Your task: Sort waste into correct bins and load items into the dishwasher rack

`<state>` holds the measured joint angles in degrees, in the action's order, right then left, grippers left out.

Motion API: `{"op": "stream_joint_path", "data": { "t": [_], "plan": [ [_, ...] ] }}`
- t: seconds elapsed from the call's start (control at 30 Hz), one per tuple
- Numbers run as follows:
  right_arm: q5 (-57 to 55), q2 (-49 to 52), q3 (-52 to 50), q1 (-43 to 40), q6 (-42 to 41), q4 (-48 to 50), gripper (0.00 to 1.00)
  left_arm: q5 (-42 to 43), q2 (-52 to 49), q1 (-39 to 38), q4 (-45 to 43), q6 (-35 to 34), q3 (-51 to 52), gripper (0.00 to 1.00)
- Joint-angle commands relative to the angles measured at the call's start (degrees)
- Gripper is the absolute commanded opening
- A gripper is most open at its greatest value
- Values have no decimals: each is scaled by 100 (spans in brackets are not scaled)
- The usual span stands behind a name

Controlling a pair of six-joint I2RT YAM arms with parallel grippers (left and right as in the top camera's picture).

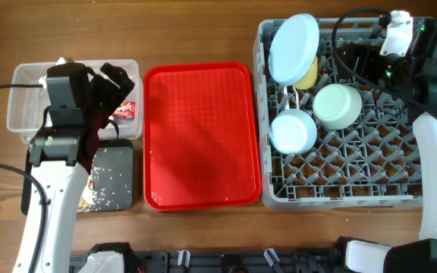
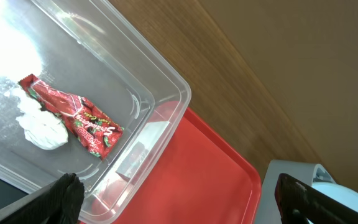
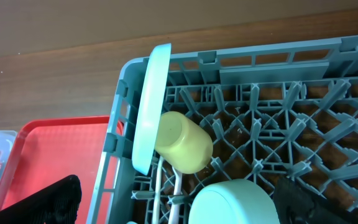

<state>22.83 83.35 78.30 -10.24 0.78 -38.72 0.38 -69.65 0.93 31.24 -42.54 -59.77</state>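
The red-and-clear wrapper (image 2: 73,116) and white tissue (image 2: 42,129) lie in the clear tub (image 2: 160,74). My left gripper (image 2: 179,205) is open and empty above the tub's corner and the red tray; overhead it (image 1: 112,92) is over the tub (image 1: 29,76), near the wrapper (image 1: 125,110). The black tray (image 1: 120,159) holds rice crumbs (image 1: 106,188). The rack (image 1: 400,189) holds the plate (image 1: 294,47), yellow cup (image 1: 310,73), mint bowl (image 1: 337,105) and small blue bowl (image 1: 293,130). My right gripper (image 3: 179,208) is open and empty over the rack's back-right part.
The large red tray (image 1: 199,133) lies between the bins and the rack. My right arm (image 1: 431,136) runs along the rack's right side. Black cables cross the rack's back edge. Bare wooden table lies beyond the tub and behind the red tray.
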Motion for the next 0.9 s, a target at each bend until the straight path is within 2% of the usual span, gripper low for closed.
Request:
{"op": "stream_joint_path", "data": {
  "t": [0.0, 0.6, 0.7, 0.87],
  "plan": [
    [-101, 66, 9, 13, 57, 11, 99, 22, -11, 48, -13, 11, -68, 100],
    [-133, 66, 7, 13, 55, 13, 100, 22, -11, 48, -13, 11, -68, 100],
    [-1099, 66, 7, 13, 57, 35, 100, 22, -11, 48, -13, 11, -68, 100],
    [-1257, 66, 7, 13, 57, 28, 100, 22, -11, 48, -13, 13, -68, 100]
  ]
}}
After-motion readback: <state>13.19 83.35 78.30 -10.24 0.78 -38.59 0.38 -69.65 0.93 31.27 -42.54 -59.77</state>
